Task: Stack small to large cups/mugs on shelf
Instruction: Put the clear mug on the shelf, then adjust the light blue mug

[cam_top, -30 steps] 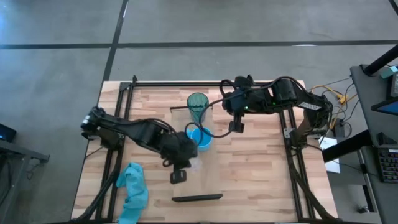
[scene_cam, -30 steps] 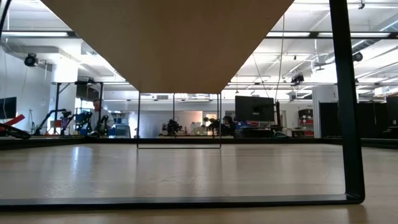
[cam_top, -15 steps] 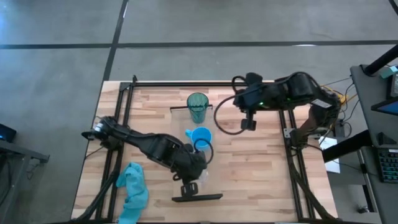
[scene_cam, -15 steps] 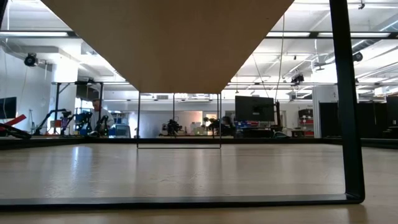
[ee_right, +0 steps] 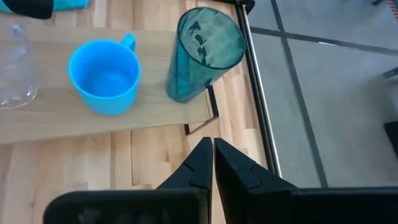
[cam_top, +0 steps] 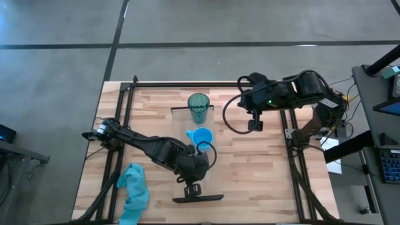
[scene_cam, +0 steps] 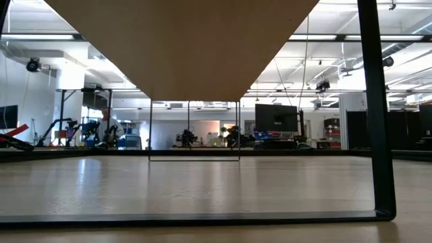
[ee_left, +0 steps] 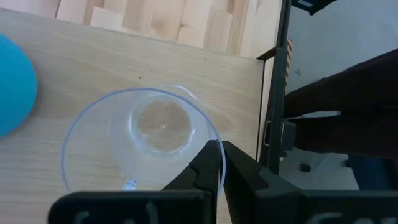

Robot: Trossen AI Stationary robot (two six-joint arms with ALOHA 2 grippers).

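Observation:
The shelf runs from the table's far side to its near side, with its dark near rail in front. The teal tumbler stands upright at its far end and the blue mug upright at its middle. My left gripper is over the shelf's near end, shut on the small clear cup. My right gripper is shut and empty, right of the mug and tumbler, which show in its wrist view as the mug and the tumbler. My left gripper holds the clear cup by its rim, one finger inside the cup and one outside. The fingers come from above, pointing down. The cup is upright, mouth up, over the shelf board; whether its base rests on the board I cannot tell.
A light blue cloth lies on the table at the near left. Dark frame bars run along the table's left and right sides. The low view looks under the shelf, past its rail.
My left gripper has gone toward the table's near edge along the shelf with the clear cup, away from the blue mug. My right gripper has drawn back toward the table's right edge, away from the mug and tumbler, which stay in place.

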